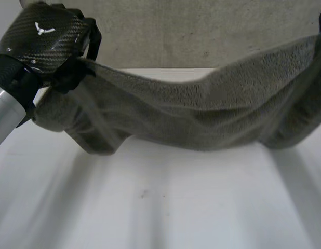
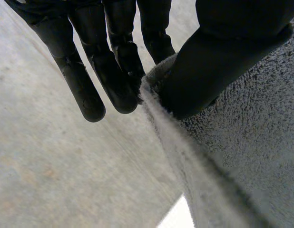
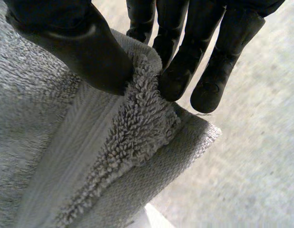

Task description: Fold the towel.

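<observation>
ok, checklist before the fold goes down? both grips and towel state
1. Grip of left hand: ok, thumb and fingers pinch the towel at its edge.
2. Grip of right hand: ok, pinching a layered edge near a corner.
3. Towel stretched flat between the hands: not ok, the middle sags.
4. Towel clear of the table: cannot tell, the lowest fold hangs close to it.

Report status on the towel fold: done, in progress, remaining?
Done: the towel is held up over the white table, sagging between the hands. In hand: the left robot hand pinches one end's edge between thumb and fingers; the right robot hand pinches a corner at the other end. Left: the ends are not yet brought together, and no finished fold lies on the table.
</observation>
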You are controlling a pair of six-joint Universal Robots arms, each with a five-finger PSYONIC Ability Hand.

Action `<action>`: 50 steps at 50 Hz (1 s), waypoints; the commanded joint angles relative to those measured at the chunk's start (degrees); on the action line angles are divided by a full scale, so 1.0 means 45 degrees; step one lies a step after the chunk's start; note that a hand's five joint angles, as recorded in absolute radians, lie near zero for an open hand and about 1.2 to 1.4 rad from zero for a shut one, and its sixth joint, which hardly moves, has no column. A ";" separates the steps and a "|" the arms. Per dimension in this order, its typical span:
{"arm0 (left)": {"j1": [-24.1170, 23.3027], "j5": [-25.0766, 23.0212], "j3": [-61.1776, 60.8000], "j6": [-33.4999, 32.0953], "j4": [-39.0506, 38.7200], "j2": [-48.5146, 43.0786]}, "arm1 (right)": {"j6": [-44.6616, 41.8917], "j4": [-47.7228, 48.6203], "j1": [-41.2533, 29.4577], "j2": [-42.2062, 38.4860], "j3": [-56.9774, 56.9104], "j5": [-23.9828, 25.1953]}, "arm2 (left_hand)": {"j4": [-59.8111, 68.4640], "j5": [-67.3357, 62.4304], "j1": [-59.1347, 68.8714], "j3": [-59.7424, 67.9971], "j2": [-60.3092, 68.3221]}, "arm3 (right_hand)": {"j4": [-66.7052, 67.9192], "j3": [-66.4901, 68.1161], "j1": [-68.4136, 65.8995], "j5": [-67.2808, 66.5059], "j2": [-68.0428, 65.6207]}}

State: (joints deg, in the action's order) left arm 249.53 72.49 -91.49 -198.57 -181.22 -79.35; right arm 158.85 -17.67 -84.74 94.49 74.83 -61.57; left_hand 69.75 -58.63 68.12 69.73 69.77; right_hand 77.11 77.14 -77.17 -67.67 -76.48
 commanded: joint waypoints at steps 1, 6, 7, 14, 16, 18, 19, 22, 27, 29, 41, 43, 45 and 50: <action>0.0780 -0.0075 0.0410 -0.0287 0.0877 -0.3304 | -0.4049 -0.3515 -0.0466 -0.3108 -0.1316 -0.0342 | 0.2278 -0.2526 0.2640 0.2283 0.2274 | 0.0642 0.0636 -0.0628 -0.0518 -0.0782; 0.0838 -0.0016 0.1406 -0.0912 0.1014 -0.5784 | -0.4733 -0.4219 -0.2414 -0.6499 -0.3729 -0.2015 | 0.2278 -0.2526 0.2640 0.2283 0.2274 | 0.0642 0.0636 -0.0628 -0.0518 -0.0782; 0.0838 -0.0016 0.1986 -0.1202 0.0994 -0.6538 | -0.4733 -0.4218 -0.2419 -0.6506 -0.3738 -0.2021 | 0.2278 -0.2526 0.2640 0.2283 0.2274 | 0.0642 0.0636 -0.0628 -0.0518 -0.0782; 0.0799 0.0160 0.5761 -0.1596 0.0564 -0.8636 | -0.3839 -0.2409 -0.3765 -0.9958 -1.0265 -0.3875 | 0.2278 -0.2526 0.2640 0.2283 0.2274 | 0.0642 0.0636 -0.0628 -0.0518 -0.0782; 0.0780 0.1130 0.8734 -0.1402 0.0176 -0.9530 | -0.3216 -0.1493 -0.3824 -1.0369 -1.1692 -0.3935 | 0.2278 -0.2526 0.2640 0.2283 0.2274 | 0.0642 0.0636 -0.0628 -0.0518 -0.0782; 0.0780 0.1639 1.0239 -0.1188 0.0000 -0.9863 | -0.2436 -0.0401 -0.3864 -1.0644 -1.2925 -0.3993 | 0.2278 -0.2526 0.2640 0.2283 0.2274 | 0.0642 0.0636 -0.0628 -0.0518 -0.0782; 0.0780 0.1644 1.0254 -0.1186 -0.0002 -0.9866 | -0.1694 0.0789 -0.3922 -1.0802 -1.3942 -0.4071 | 0.2278 -0.2526 0.2640 0.2283 0.2274 | 0.0642 0.0636 -0.0628 -0.0518 -0.0782; 0.0780 0.2152 1.2714 -0.0600 -0.0685 -1.0159 | -0.0500 0.2843 -0.4000 -1.0707 -1.4713 -0.4383 | 0.2278 -0.2526 0.2640 0.2283 0.2274 | 0.0642 0.0636 -0.0628 -0.0518 -0.0782; 0.0799 0.2211 1.3633 0.0670 -0.2072 -0.9925 | -0.0143 0.3362 -0.4079 -0.9869 -1.3976 -0.4892 | 0.2278 -0.2526 0.2640 0.2283 0.2274 | 0.0642 0.0636 -0.0628 -0.0518 -0.0782; 0.0819 0.2250 1.3148 0.1389 -0.2442 -0.9634 | -0.0143 0.2993 -0.4079 -0.9634 -1.3392 -0.4912 | 0.2278 -0.2526 0.2640 0.2283 0.2274 | 0.0642 0.0636 -0.0628 -0.0518 -0.0782; 0.0878 0.1996 0.5898 0.1685 -0.2893 -0.8499 | -0.0259 0.0918 -0.4079 -0.8519 -0.6366 -0.3627 | 0.2278 -0.2526 0.2640 0.2283 0.2274 | 0.0642 0.0636 -0.0628 -0.0518 -0.0782; 0.0897 0.1879 0.3896 0.1666 -0.3534 -0.8499 | -0.0454 0.1054 -0.4060 -0.8499 -0.5388 -0.3217 | 0.2278 -0.2526 0.2640 0.2283 0.2274 | 0.0642 0.0636 -0.0628 -0.0518 -0.0782; 0.0897 0.1782 0.2997 0.1646 -0.3846 -0.8557 | -0.0729 0.1290 -0.4040 -0.8538 -0.4382 -0.2939 | 0.2278 -0.2526 0.2640 0.2283 0.2274 | 0.0642 0.0636 -0.0628 -0.0518 -0.0782; 0.0917 0.1489 0.0826 0.1627 -0.4706 -0.8888 | -0.1998 0.2266 -0.4001 -0.8772 -0.1765 -0.2783 | 0.2278 -0.2526 0.2640 0.2283 0.2274 | 0.0642 0.0636 -0.0628 -0.0518 -0.0782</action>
State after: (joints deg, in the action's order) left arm 253.60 80.54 -77.28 -191.02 -198.12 -117.79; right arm 154.96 -11.81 -102.94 56.01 55.46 -75.55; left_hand 69.88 -58.71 68.28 69.78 69.82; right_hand 77.11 77.28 -77.16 -67.76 -76.48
